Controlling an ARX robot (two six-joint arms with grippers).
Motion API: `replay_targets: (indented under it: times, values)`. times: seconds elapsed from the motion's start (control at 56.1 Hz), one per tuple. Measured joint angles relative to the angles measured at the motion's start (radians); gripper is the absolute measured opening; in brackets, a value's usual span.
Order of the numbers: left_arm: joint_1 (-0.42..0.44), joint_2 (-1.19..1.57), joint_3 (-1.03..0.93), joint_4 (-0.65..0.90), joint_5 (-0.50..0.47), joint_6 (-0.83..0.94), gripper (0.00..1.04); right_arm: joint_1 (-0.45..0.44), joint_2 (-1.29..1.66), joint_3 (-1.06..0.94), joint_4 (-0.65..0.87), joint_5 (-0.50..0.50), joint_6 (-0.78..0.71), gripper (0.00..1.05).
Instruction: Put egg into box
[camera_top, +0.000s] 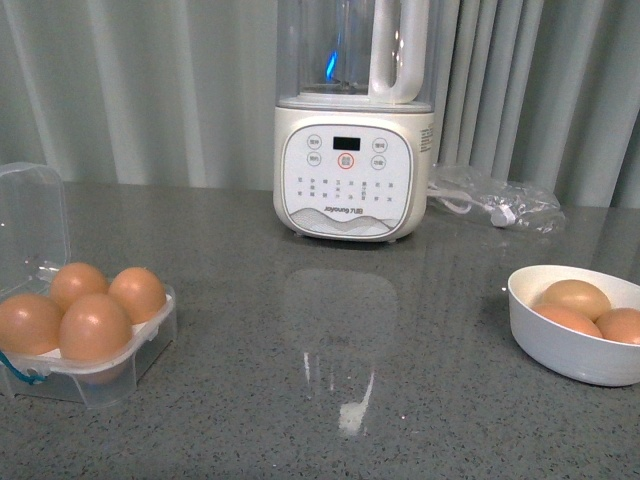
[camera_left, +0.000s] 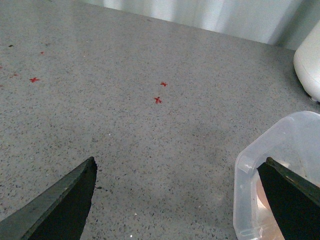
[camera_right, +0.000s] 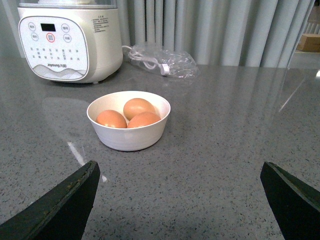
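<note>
The clear plastic box stands at the table's left with its hinged lid raised. Several orange-brown eggs fill its cups. A blue cord hangs at its front. Three more eggs lie in a white bowl at the right. Neither arm shows in the front view. My left gripper is open above bare table, with the box's clear plastic beside one finger. My right gripper is open, short of the bowl and its eggs.
A white blender stands at the back centre and also shows in the right wrist view. A clear bag with a white cable lies behind the bowl. Small red marks dot the grey table. Curtains hang behind.
</note>
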Motion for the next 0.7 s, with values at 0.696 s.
replay_targets:
  times: [0.696]
  values:
    - [-0.257,0.116,0.008,0.078,-0.06,-0.023,0.98,0.0,0.0,0.0,0.0,0.0,0.0,0.98]
